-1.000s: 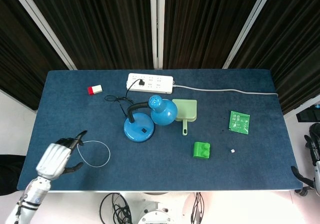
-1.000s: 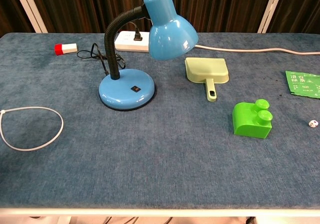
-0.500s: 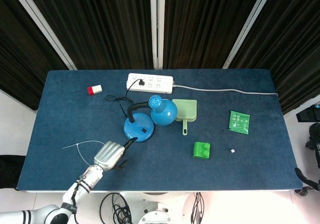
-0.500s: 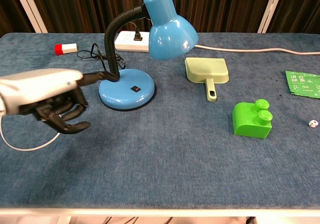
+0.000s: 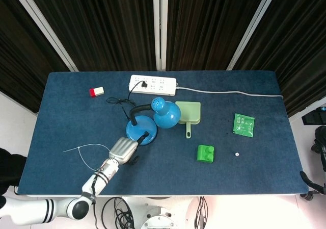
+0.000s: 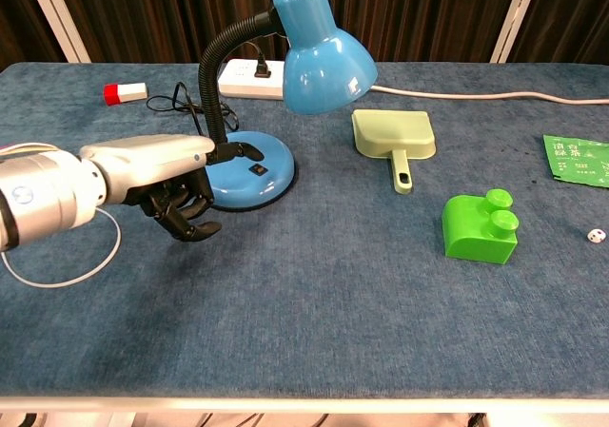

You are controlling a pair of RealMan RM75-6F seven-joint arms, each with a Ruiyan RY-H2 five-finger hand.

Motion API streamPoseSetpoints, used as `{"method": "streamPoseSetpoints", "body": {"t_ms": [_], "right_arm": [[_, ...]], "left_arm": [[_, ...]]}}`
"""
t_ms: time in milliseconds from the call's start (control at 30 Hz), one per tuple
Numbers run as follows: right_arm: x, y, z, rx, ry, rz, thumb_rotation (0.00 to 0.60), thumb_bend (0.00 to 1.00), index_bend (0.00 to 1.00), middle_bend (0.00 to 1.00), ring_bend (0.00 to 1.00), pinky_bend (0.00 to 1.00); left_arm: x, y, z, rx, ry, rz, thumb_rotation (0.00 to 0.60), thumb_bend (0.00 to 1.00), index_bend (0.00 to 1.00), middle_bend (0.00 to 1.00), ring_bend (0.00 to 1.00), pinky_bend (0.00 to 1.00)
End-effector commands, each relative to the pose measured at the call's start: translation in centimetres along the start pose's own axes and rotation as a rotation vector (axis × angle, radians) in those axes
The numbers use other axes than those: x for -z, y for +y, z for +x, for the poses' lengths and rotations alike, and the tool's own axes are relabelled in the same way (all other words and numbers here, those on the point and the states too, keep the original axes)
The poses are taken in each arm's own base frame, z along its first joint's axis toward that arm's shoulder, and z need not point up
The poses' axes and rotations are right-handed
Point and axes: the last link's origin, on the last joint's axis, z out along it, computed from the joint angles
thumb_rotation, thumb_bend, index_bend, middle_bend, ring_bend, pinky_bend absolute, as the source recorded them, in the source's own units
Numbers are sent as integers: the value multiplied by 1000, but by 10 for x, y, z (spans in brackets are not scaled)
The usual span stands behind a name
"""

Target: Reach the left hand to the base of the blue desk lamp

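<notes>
Left hand, one, silver-backed with black fingers, at the near-left edge of the lamp base; one finger extended over the round blue base, the others curled loosely under, nothing held. Whether the fingertip touches the base cannot be told. Right hand off the table, at the right edge of the head view.

Blue desk lamp, one: glossy round base with a small black square switch, black flexible neck, blue dome shade tilted to the right, black cord running back to a white power strip, one, at the table's far edge.

Thin white cable-tie loop, one, on the cloth beneath and left of the forearm. Red-and-white small block, one, far left. Pale green plastic dustpan, one, just right of the lamp shade. Bright green two-stud toy brick, one, nearer and to the right. Green printed sachet, one, and tiny white die, one, far right. All on one table covered in blue cloth.
</notes>
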Motion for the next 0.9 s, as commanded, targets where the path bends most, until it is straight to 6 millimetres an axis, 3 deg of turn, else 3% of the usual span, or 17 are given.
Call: {"method": "streamPoseSetpoints", "body": {"t_ms": [33,900], "right_arm": [[0,1,1,-2,-3,-2,600,155,0,0,0,0],[0,2,-2,-7,-20,-6,600,155,0,0,0,0]], "left_arm": [[-6,1,0,11,-9,14,600,409,0,819,802,786],[-15,-6,-7,7,-43,51,600,428,0,820,802,795]]}}
